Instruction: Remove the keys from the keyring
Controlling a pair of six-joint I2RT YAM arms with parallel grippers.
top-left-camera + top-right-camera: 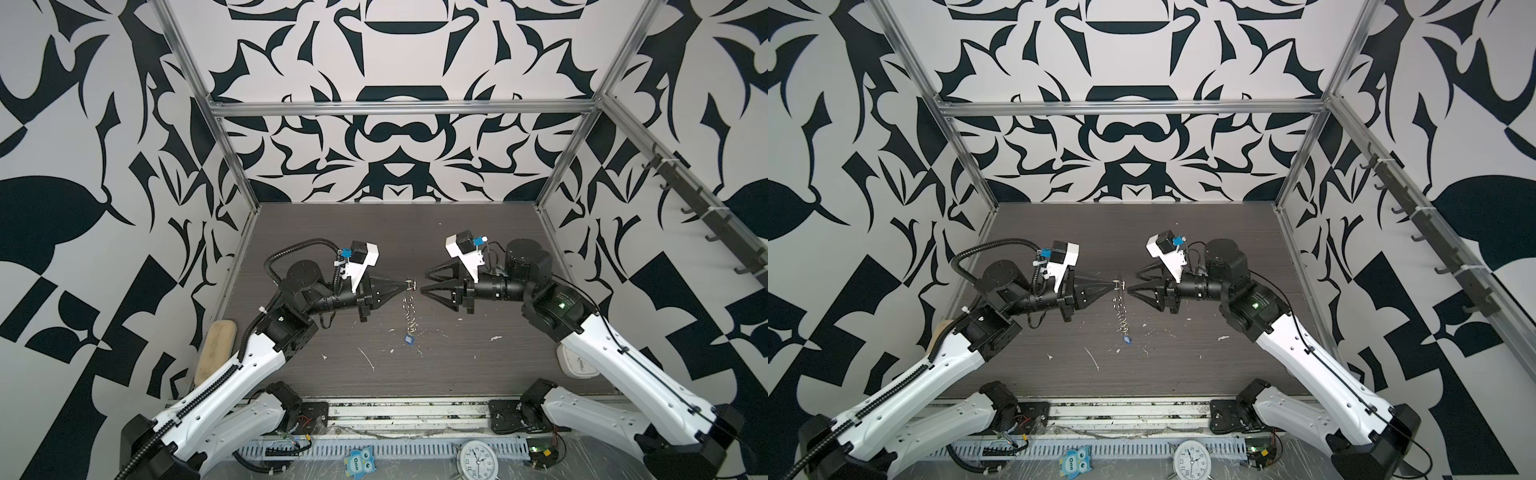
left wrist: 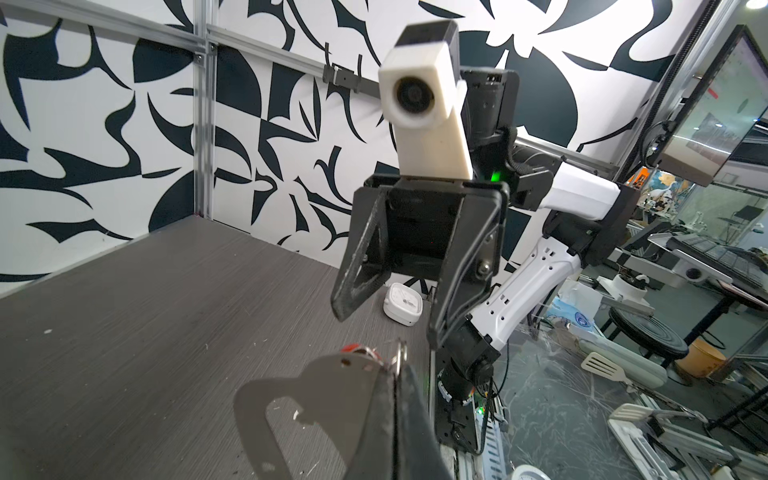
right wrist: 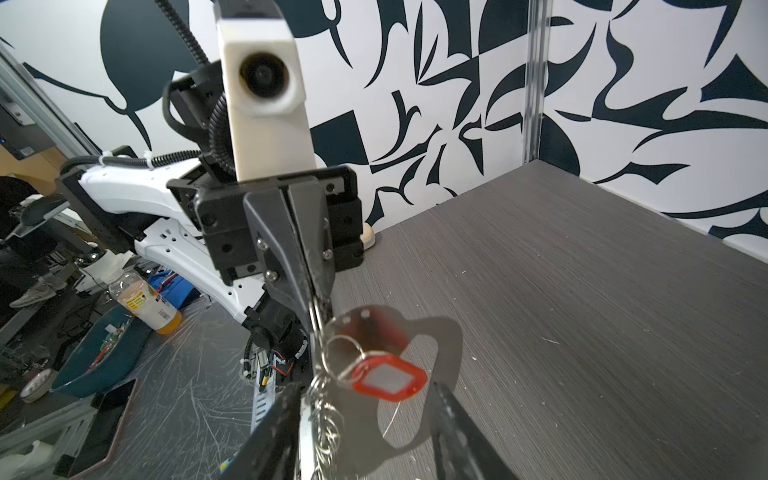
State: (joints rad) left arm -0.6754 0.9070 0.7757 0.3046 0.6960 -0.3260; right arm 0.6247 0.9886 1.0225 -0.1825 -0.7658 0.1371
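Table (image 1: 457, 237): centre of both top views. Keyring (image 1: 409, 307): mid-table, raised, edge-on, between left gripper (image 1: 400, 285) at its left and right gripper (image 1: 424, 282) just right. Key tag (image 1: 409, 338): at keyring's lower end. Clock (image 1: 478, 459): bottom edge, before the table; owl figure (image 1: 358, 460) left of it.

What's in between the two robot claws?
The silver keyring hangs there, seen edge-on in both top views. The left claw pinches its top; the right claw is open beside it.

The owl toy (image 1: 358, 460) reads "One" (clock (image 1: 478, 460) shows hour numerals).
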